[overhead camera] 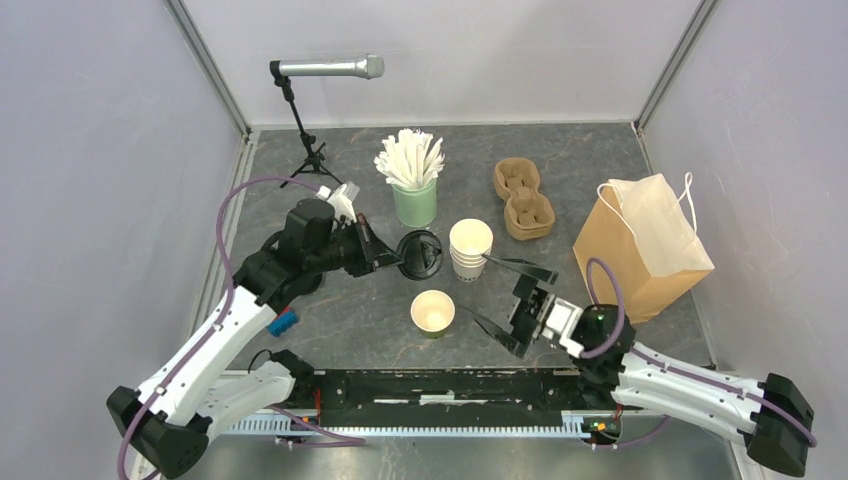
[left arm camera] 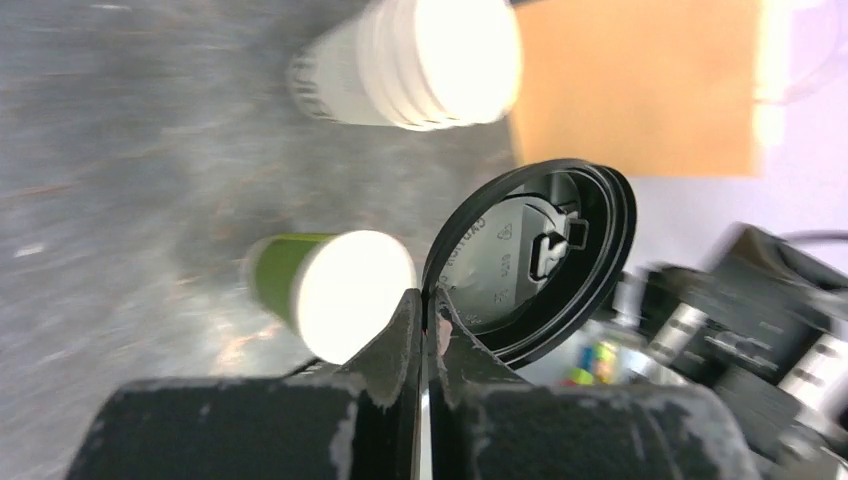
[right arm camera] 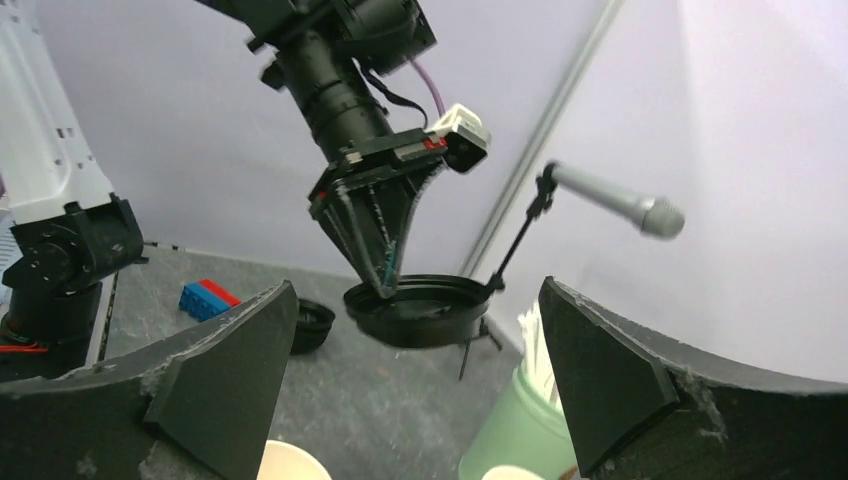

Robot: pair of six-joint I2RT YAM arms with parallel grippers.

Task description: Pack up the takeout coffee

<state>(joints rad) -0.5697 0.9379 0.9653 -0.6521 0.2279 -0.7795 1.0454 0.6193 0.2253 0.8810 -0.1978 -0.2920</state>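
Note:
The olive-green paper cup (overhead camera: 433, 312) of the takeout coffee stands open-topped at the table's middle, with no lid on it; it also shows in the left wrist view (left arm camera: 285, 275). My left gripper (overhead camera: 395, 262) (left arm camera: 430, 300) is shut on the rim of a round black lid (overhead camera: 421, 252) (left arm camera: 535, 262), held above the table behind the cup. The right wrist view shows that lid (right arm camera: 420, 312) hanging level from the left fingers (right arm camera: 385, 262). My right gripper (overhead camera: 520, 300) (right arm camera: 416, 290) is open and holds nothing, to the right of the cup.
A stack of lidless cream cups (overhead camera: 471, 248) (left arm camera: 420, 60) stands beside the lid. Behind are a mint cup of white sticks (overhead camera: 414, 190), a pulp cup carrier (overhead camera: 523, 198) and a microphone stand (overhead camera: 305, 130). A brown paper bag (overhead camera: 645, 245) stands right. More black lids (right arm camera: 312, 325) lie on the table.

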